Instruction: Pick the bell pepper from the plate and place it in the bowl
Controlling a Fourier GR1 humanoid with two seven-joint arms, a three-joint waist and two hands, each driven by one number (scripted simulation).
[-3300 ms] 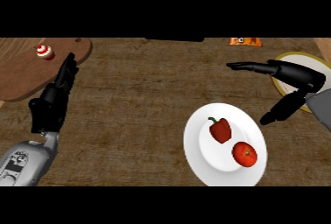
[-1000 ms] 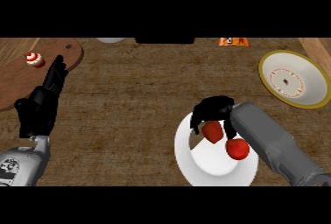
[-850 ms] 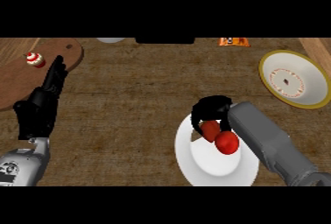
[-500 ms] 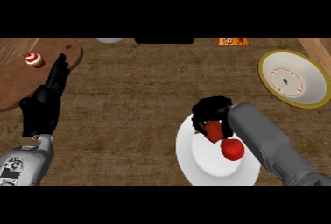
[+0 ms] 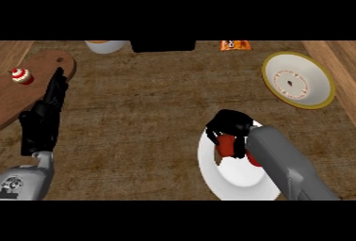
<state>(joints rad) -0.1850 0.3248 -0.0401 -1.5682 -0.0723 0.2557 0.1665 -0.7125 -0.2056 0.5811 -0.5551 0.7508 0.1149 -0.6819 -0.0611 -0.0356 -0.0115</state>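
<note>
Head view: round white plate (image 5: 233,181), red pepper (image 5: 225,147).

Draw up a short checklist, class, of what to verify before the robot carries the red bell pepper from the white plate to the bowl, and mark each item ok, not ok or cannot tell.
1. Black right hand curled round the red bell pepper: ok.
2. Pepper lifted off the round white plate: cannot tell; it shows over the plate's upper rim.
3. Second red item beside the pepper left on the plate: cannot tell; the grey forearm hides most of it.
4. Yellow-rimmed white bowl holds nothing: ok.
5. Brown counter between plate and bowl free of things: ok.
6. Black left hand open at the left, away from the route: ok.
</note>
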